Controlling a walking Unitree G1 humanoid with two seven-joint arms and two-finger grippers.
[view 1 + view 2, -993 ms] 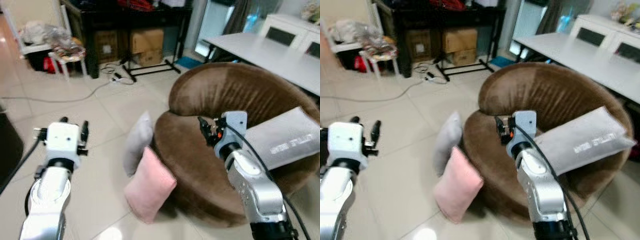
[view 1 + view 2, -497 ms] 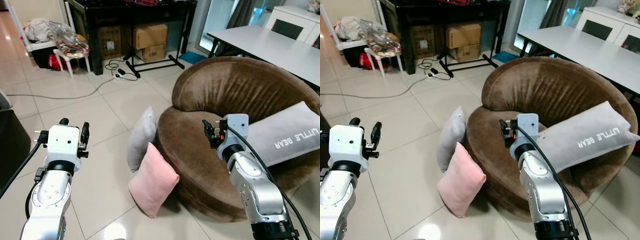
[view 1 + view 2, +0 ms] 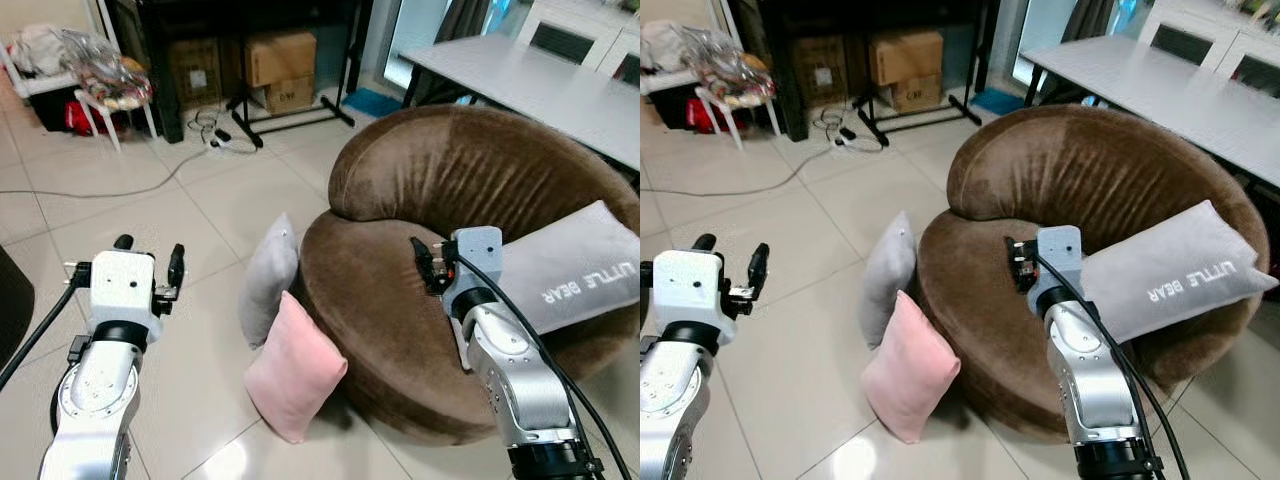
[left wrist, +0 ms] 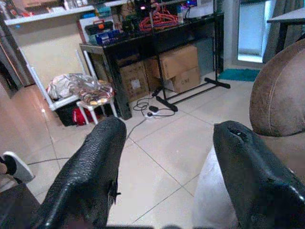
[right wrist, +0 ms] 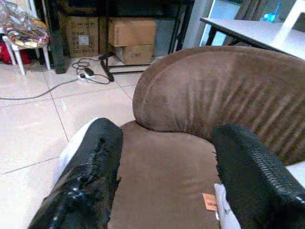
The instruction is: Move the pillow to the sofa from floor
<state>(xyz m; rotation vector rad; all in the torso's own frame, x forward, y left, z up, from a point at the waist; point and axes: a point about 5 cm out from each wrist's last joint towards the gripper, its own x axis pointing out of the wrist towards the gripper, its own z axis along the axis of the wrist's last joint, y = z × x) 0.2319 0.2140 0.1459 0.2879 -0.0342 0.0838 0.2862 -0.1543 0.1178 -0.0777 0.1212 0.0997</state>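
Observation:
A pink pillow (image 3: 294,369) leans on the tiled floor against the front of the round brown sofa (image 3: 440,190). Behind it a grey pillow (image 3: 268,279) also stands on the floor against the sofa. A long grey pillow (image 3: 575,268) printed LITTLE BEAR lies on the sofa seat at the right. My left gripper (image 3: 150,263) is open, held over the floor to the left of the pillows. My right gripper (image 3: 422,259) is open above the sofa seat, and its fingers (image 5: 90,176) frame the brown backrest (image 5: 214,90).
A black desk with cardboard boxes (image 3: 275,60) under it stands at the back, with cables (image 3: 210,135) trailing across the floor. A small stool holding bags (image 3: 105,90) is at the back left. A white table (image 3: 530,80) stands behind the sofa. Open tiled floor lies ahead on the left.
The view has shifted slightly, so the sofa and pillows sit a little more to the left. Both grippers hold the same open pose and the pillows have not moved.

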